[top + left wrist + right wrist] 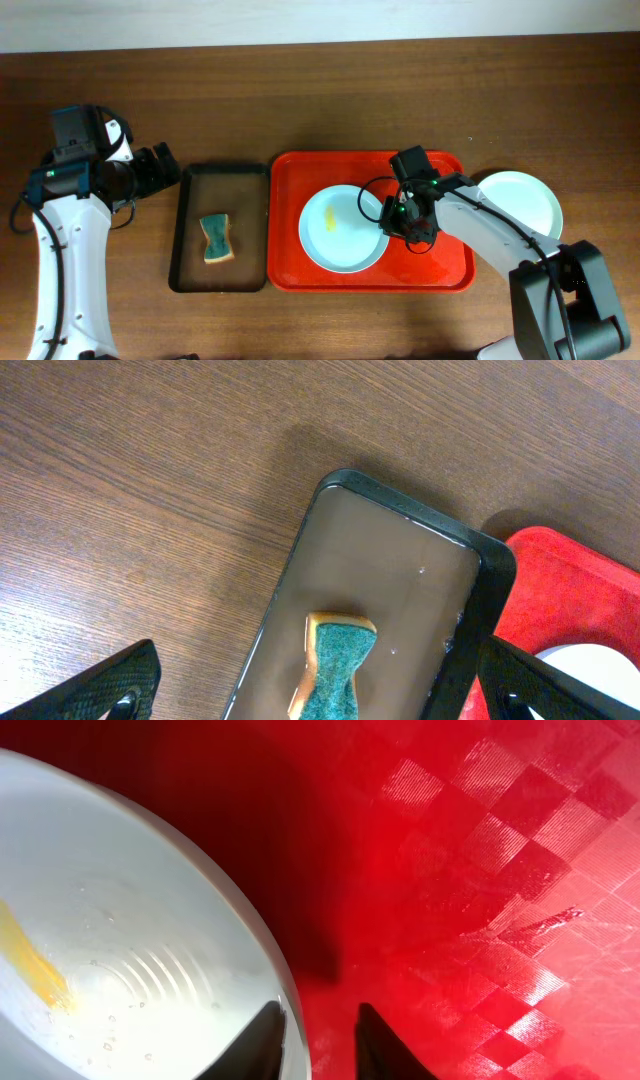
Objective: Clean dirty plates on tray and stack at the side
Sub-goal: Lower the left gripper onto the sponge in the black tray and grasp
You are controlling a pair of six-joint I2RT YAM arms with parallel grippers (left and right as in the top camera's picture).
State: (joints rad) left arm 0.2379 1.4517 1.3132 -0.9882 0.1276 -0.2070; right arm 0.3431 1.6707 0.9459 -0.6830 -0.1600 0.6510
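On the tray (300, 170), the right gripper (322, 1042) straddles the plate's (338, 248) rim, jaws narrowly apart and not clamped. Left of the tray, the left gripper (330, 685) is wide open, empty.

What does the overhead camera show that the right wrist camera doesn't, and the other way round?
Only overhead: the black tray holding the sponge, the second plate on the table beside the red tray, and the left gripper. Only right wrist: the red tray's checkered texture, droplets on the smeared plate, and the right gripper straddling its rim. Both: red tray, smeared plate with its yellow streak, right gripper.
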